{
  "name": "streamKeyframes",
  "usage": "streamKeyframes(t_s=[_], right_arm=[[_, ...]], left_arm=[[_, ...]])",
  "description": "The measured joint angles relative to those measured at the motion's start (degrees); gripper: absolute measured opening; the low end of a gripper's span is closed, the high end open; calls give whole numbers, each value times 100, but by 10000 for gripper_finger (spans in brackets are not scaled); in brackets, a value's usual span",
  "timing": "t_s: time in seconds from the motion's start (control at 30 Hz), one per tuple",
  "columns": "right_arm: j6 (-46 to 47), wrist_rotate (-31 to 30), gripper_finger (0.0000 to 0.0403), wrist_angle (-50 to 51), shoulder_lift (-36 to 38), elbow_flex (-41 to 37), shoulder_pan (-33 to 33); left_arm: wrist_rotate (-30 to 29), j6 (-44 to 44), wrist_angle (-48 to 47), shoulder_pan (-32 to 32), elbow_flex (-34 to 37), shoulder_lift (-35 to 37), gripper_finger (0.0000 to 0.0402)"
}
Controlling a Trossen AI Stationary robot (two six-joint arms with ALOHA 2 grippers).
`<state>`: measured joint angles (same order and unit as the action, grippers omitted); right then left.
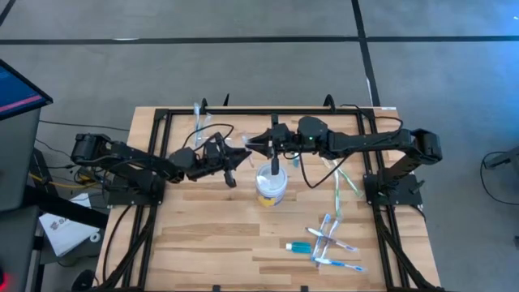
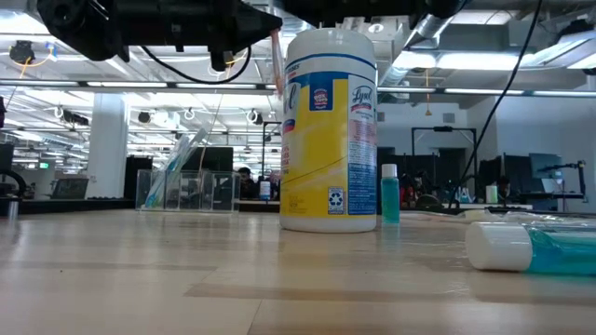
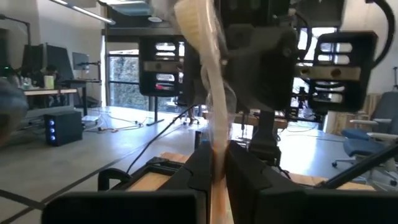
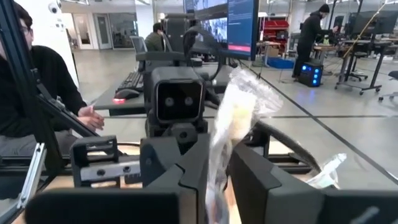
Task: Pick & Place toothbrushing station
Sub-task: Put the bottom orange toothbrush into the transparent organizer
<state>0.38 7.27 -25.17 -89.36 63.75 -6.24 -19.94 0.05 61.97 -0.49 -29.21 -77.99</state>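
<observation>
A toothbrush in a clear wrapper stands upright in the air between my two grippers, which face each other above the middle of the table. My left gripper and my right gripper are both shut on it. It also shows in the right wrist view and in the low view. The see-through toothbrushing station stands on its base on the table's far left part, with a teal toothbrush leaning in one cup. My left gripper pinches the wrapped toothbrush's handle between its two fingers, coming level from the table's left and lying across it. The brush stands upright, its head up, clear of the table. My right gripper pinches the same toothbrush through its crinkled wrapper between its two fingers, coming level from the table's right and lying across it. The wrapper's top stands above the fingers.
A round white-topped, yellow-banded wipes tub stands mid-table just near of the grippers. Several wrapped toothbrushes and a teal tube lie at the near right. A small teal bottle stands behind the tub. People sit beyond the table.
</observation>
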Motion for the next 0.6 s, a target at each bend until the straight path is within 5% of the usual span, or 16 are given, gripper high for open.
streamKeyframes(t_s=[0.3, 0.6], right_arm=[[-103, 35, 93, 215, 24, -7, -68], [-210, 81, 112, 350, 24, -7, -59]], left_arm=[[-581, 7, -309, -37, 0, 28, 14], [-1626, -4, -1107, -28, 611, 1268, 14]])
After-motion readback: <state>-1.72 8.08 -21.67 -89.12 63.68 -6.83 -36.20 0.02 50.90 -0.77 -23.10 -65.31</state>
